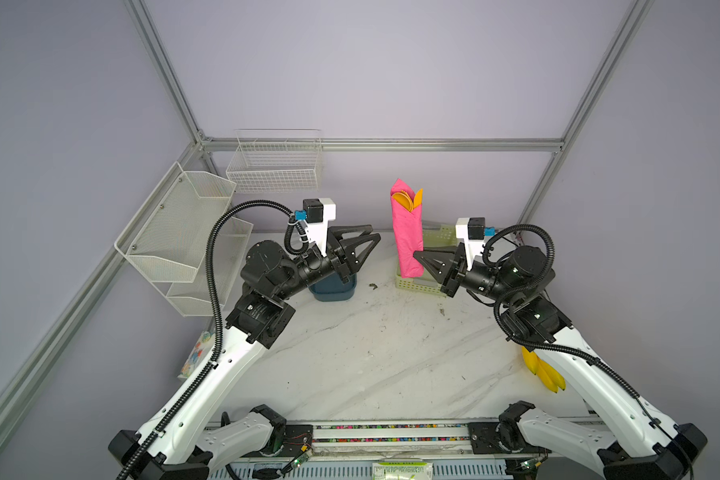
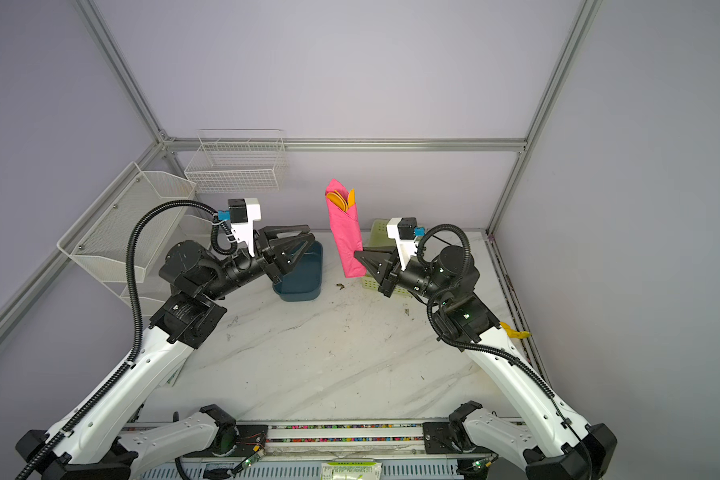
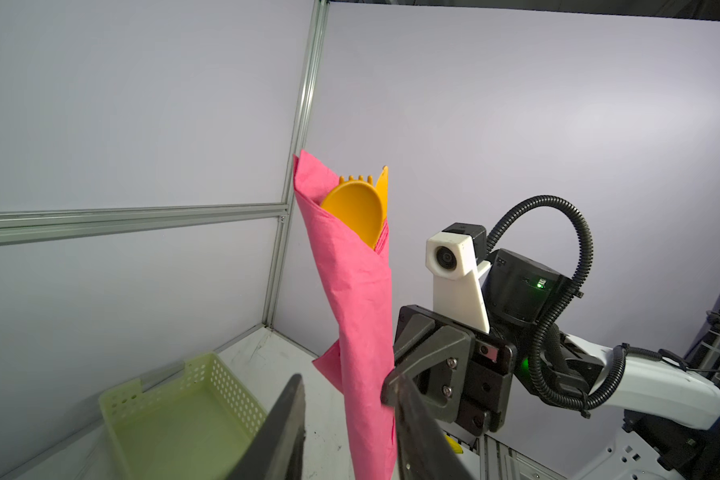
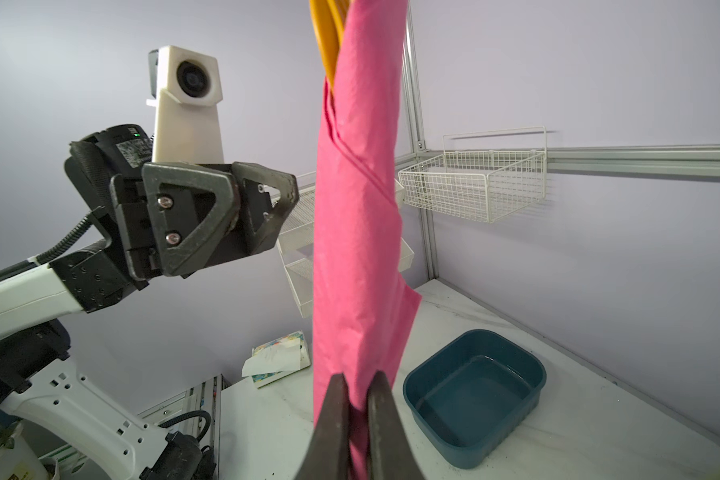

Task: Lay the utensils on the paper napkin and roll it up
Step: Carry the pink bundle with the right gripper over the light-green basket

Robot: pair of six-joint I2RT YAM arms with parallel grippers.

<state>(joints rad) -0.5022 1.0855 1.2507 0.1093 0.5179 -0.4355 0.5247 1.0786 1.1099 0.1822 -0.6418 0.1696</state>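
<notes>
Hazard, slipping: The napkin (image 1: 406, 232) is pinched only near its lower end by the right claw (image 1: 419, 254). If that pinch is eased or the wrist is tipped, the utensils (image 3: 356, 208) could be shed from the open top or through the bottom.
Hazard, unrolling: A loose corner flap is seen beside the lower part of the roll. The wrap is judged liable to spring open, since it is pressed at one place only.
Hazard, knocking: The left claw (image 1: 373, 233) is placed just beside the roll, so a careless sideways move could push the roll askew.
Worktop (image 1: 371, 353): A marbled surface is shown. Bananas (image 1: 545, 370) are laid at its right edge beside the right arm, well apart from the roll.
Left claw: The jaws are parted and nothing is held. It is raised above the worktop and pointed at the roll, with a gap between them.
Right claw: It is closed on the napkin, with one finger on either side of the lower end.
Napkin: It is rolled into a narrow tube and held upright in the air, clear of the worktop. Most of its length is carried above the right claw.
Utensils: They are wrapped inside the roll, and only the spoon bowl (image 3: 354, 212), fork tines (image 3: 356, 179) and knife tip (image 3: 382, 187) are exposed at the top.
Beyond: A pale basket (image 3: 225, 382) is seen under the roll and a blue tub (image 4: 441, 436) beneath the left claw.
</notes>
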